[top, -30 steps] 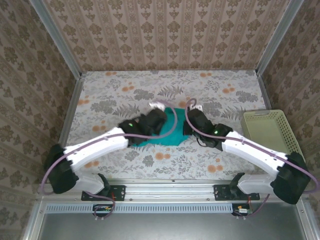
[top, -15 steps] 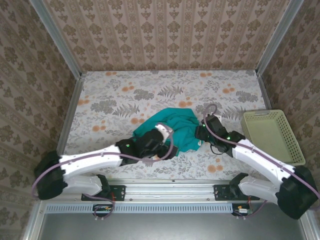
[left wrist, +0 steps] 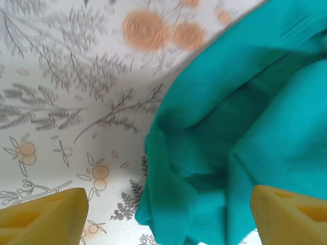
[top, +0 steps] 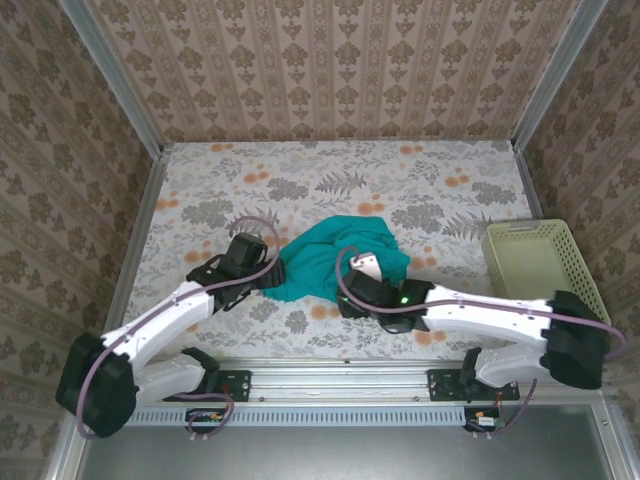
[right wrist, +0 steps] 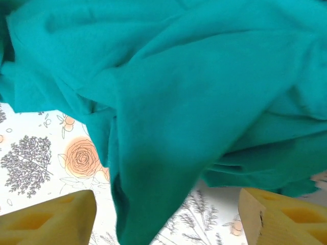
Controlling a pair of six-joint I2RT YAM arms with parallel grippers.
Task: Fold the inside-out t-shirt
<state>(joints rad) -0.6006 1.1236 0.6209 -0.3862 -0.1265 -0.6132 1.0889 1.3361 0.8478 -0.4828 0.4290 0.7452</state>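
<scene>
Moved both arms since half a second ago: left tool off the near side of the inside-out t-shirt to its left edge, right tool from its right side round to its near edge. Opened both too, shut a second back. Left wrist view: yellow fingertips wide apart, teal hem low between them, nothing pinched. Right wrist view: same, fingertips spread wide, folds lying above and between, no grip. T-shirt crumpled in a heap in the middle of the desk, plain teal up, well apart from the pale basket at right.
</scene>
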